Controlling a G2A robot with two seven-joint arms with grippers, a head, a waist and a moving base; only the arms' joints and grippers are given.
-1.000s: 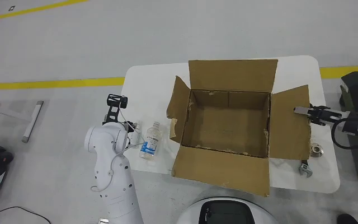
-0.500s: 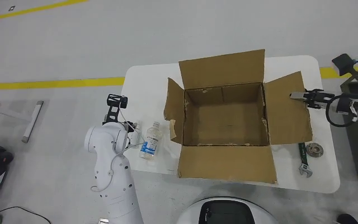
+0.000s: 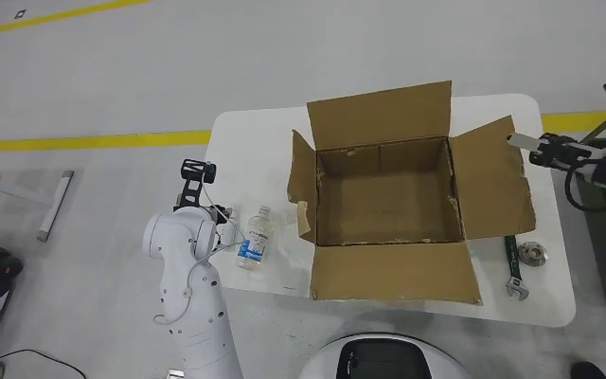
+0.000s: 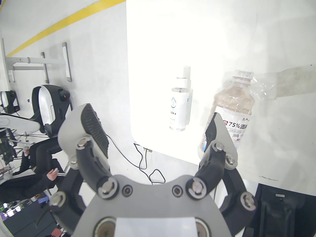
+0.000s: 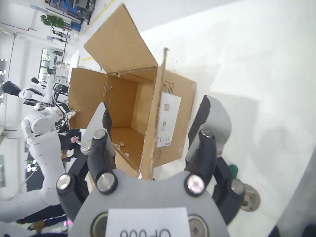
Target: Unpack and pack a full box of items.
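**Top view:** A brown corrugated cardboard box (image 3: 388,204) sits open on the white, round-cornered counter (image 3: 256,142), four flaps splayed outward and torn paper fringing its rim. Left of the box and apart from it, a clear plastic bottle (image 3: 254,237) with a white cap and a white-and-blue label lies on its side. To the box's right, a green-handled metal wrench (image 3: 512,270) lies just beside a round grey metal flange (image 3: 533,253). The right end effector (image 3: 519,142) hangs at the far outer corner of the box's right-hand flap (image 3: 488,180).

**Left wrist view:** The left end effector (image 4: 151,114) is spread wide, its ribbed black rubber pads (image 4: 95,127) closed on nothing. Beyond it the clear plastic bottle, ridged and crinkled, lies just beside a slim white-capped spray bottle (image 4: 179,109), which is nearer the counter's rounded corner. One pad crosses in front of the clear plastic bottle's labelled end; whether it touches cannot be told.

**Right wrist view:** The right end effector stands wide open and holds nothing. Its smooth grey metal fingers (image 5: 221,124) sit either side of the flap's raw, fluted edge, with a gap showing on both sides. The box's inner walls are matte and scuffed, paper shreds cling to its rim, and a white printed label (image 5: 167,117) sits on its outer wall. The flange lies on the counter well below the fingers.
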